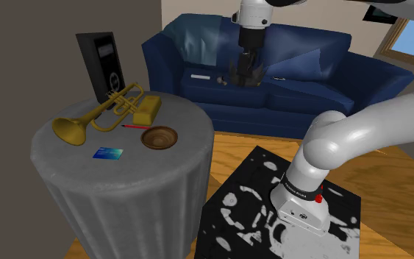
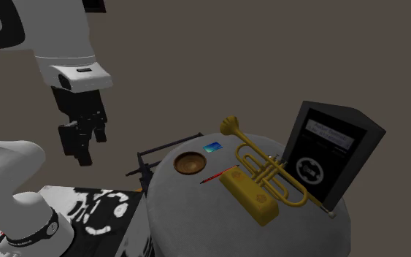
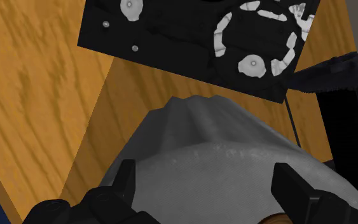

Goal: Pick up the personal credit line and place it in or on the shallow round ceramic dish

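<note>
hanging high off the table's (image 1: 65,173) stand side, the gripper (image 1: 245,79) is empty, fingers (image 3: 125,181) wide apart. the blue card (image 1: 108,153) lies flat near the table's edge, just past the brown dish (image 1: 159,137) from the jaws, long side across the shoulder view. likely move: reach over the dish, then descend. trumpet (image 1: 98,114) and red pencil (image 1: 135,127) sit behind, seemingly clear of that path.

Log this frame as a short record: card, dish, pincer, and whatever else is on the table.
card: blue, flat on the table, near the dish but not touching it
dish: brown, round, nothing in it
pincer: open, holding nothing, raised well clear of the card
others: trumpet, yellow block, red pencil, upright black panel
</note>
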Available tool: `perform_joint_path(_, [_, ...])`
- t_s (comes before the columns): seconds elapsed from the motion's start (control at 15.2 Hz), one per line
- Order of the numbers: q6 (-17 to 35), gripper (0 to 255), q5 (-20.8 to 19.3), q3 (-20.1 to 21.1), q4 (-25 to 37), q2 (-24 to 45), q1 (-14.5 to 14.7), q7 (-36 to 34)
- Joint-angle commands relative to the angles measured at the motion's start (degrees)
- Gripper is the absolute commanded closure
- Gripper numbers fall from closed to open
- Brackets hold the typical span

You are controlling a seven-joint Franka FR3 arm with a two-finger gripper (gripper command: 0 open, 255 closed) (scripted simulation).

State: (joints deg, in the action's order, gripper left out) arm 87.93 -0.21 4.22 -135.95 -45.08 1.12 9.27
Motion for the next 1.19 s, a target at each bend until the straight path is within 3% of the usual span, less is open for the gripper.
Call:
perform_joint_path(0.0, [0.0, 0, 0.0, 0.0, 0.0, 0.0, 0.0, 0.0])
perform_joint_path(0.59, [15.69, 0, 5.35, 6.62, -2.54, 10.08, 3.1, -5.52])
perform_joint_path(1.12, [28.86, 0, 7.11, 12.68, 0.18, 22.89, 4.91, -10.45])
